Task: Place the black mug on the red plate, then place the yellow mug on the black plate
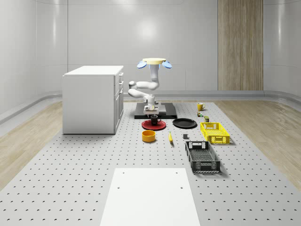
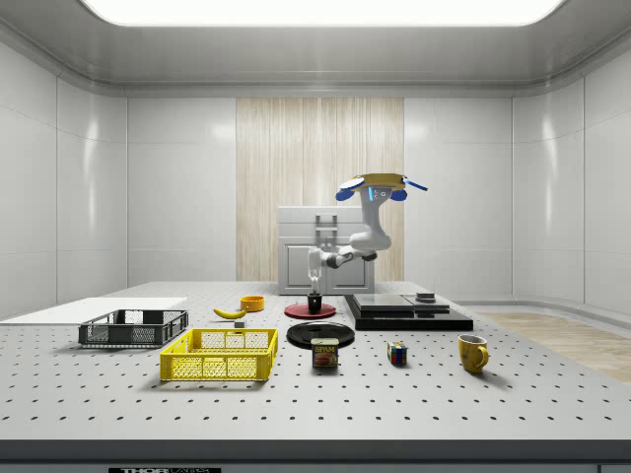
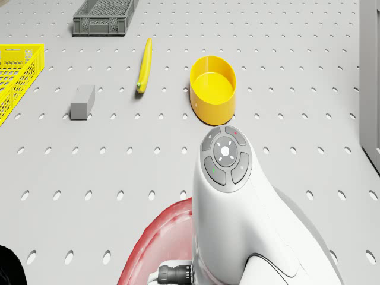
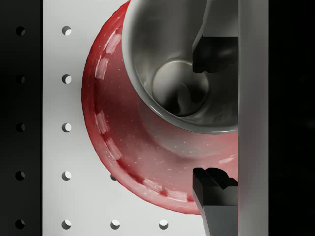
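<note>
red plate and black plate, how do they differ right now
The red plate carries the black mug, with the gripper at the mug; the black plate carries nothing. The red plate lies nearer the white cabinet, the black plate nearer the yellow crate. The drone hovers over the dark platform behind the red plate. Both are round, flat on the table and side by side.

In the drone view the arm (image 3: 243,219) covers most of the red plate (image 3: 157,243), and the black plate (image 3: 7,267) is cut off at the picture's corner. In the wrist view the black mug (image 4: 177,64) runs past the edge. The can (image 2: 325,353) label reads SPAM in the side view.
</note>
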